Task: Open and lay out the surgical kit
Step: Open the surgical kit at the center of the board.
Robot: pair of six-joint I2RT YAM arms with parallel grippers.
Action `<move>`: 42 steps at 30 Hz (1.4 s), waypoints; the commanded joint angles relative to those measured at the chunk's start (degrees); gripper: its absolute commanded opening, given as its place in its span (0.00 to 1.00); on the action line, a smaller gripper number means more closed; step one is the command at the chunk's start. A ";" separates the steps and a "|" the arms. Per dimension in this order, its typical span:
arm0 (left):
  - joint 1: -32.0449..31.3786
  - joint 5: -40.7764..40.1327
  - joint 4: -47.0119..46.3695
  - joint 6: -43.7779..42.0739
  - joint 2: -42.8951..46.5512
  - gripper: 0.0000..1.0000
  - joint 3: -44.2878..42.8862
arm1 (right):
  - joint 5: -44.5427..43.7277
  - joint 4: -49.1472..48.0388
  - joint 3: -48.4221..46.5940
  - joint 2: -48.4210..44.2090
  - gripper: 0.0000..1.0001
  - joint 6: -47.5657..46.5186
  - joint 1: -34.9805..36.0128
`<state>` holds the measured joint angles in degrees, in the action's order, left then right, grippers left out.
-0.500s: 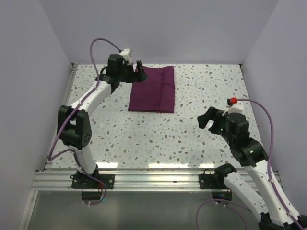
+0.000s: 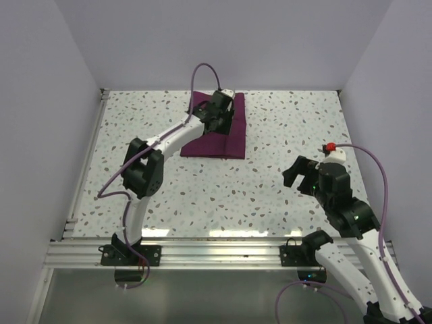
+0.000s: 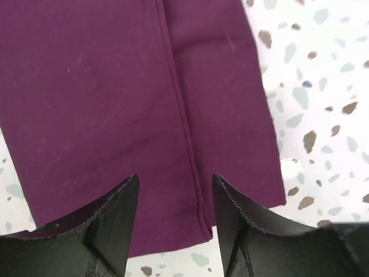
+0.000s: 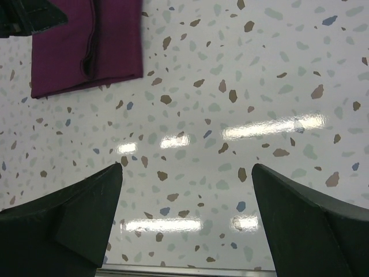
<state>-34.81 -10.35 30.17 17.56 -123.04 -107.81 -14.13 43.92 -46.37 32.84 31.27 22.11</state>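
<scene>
The surgical kit (image 2: 228, 138) lies at the far middle of the tabletop (image 2: 290, 121) as a flat, folded packet of dark purple cloth. No tray and no instruments are visible, so I judge that the task is at its first step, the opening of the wrap. The left gripper (image 3: 176, 184) hovers over the cloth with its fingers spread, and a long fold line (image 3: 176, 104) runs between them toward one end of the packet. I cannot tell if the fingertips touch the cloth. The right gripper (image 4: 187, 167) is also spread wide and holds nothing; it hangs over bare tabletop, well apart from the kit. The next move, in my opinion, asks the left gripper to go down on this fold line, pinch only the upper layer, and pull the flap to the side without dragging the whole packet.
</scene>
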 commanded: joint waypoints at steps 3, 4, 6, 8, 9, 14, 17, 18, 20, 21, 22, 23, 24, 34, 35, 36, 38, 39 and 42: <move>-3.16 -8.90 4.11 -1.48 -0.44 0.57 0.92 | -2.31 2.31 -1.44 -1.02 0.98 0.81 -0.05; -3.94 -8.90 3.76 -1.39 -0.62 0.57 1.54 | -2.22 2.40 -1.53 -1.02 0.98 0.90 -0.05; -4.57 -9.34 3.75 -0.78 -1.58 0.57 2.42 | -2.22 2.57 -1.53 -1.11 0.99 0.99 -0.05; -4.83 -9.16 3.93 -0.42 -2.81 0.57 2.69 | -2.22 2.66 -1.62 -0.85 0.98 1.25 -0.05; -4.92 -8.81 4.10 -0.16 -3.25 0.57 2.52 | -2.13 2.75 -1.62 -0.85 0.98 1.34 -0.05; -5.01 -8.81 4.63 -0.16 -6.23 0.57 1.55 | -2.13 2.49 -1.44 -0.67 0.98 1.69 -0.05; -5.01 -9.86 5.68 -0.42 -8.25 0.52 -0.12 | -2.31 2.48 -1.36 -0.50 0.98 2.04 -0.05; -5.01 -9.95 5.95 -0.68 -8.79 0.51 -1.16 | -2.39 2.40 -1.27 -0.50 0.98 2.04 -0.05; -5.01 -9.95 6.74 -0.95 -10.28 0.36 -2.75 | -2.66 2.40 -1.18 -0.41 0.99 2.31 -0.05; -4.92 -9.87 7.26 -1.12 -10.72 0.30 -3.28 | -2.66 2.40 -1.18 -0.32 0.98 2.39 0.04; -4.92 -9.69 7.53 -1.13 -10.99 0.25 -3.81 | -2.74 2.31 -1.09 -0.23 0.98 2.66 -0.05; -5.01 -9.43 7.62 -1.21 -10.99 0.15 -4.68 | -2.83 2.05 -0.83 -0.15 0.98 3.01 0.04; -5.01 -9.34 7.62 -1.21 -10.82 0.12 -4.86 | -2.75 2.05 -0.74 -0.06 0.98 3.18 -0.05; -1.85 -8.03 10.17 -1.22 -2.31 0.00 -10.75 | -2.22 -2.78 0.49 5.29 0.98 3.46 -0.05; -1.06 -5.93 10.17 -0.69 -1.42 0.00 -10.32 | -2.04 -4.27 -0.12 6.35 0.98 3.10 -0.05; 0.60 -4.78 9.99 -0.34 -0.45 0.01 -9.97 | -1.95 -5.07 -0.39 7.40 0.98 2.84 0.04; 3.67 0.64 8.51 0.36 2.45 0.06 -7.61 | -1.52 -7.34 -1.70 11.34 0.98 2.22 0.04; 4.74 2.51 8.06 0.54 3.33 0.08 -6.72 | -1.25 -8.14 -2.23 12.93 0.98 2.13 -0.05; 7.72 6.12 6.83 0.63 5.79 0.11 -3.47 | -0.20 -11.13 -4.25 18.39 0.99 1.87 0.04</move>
<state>-31.22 -9.56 39.83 17.43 -123.66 -113.03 -15.29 39.22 -47.09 47.66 34.00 22.11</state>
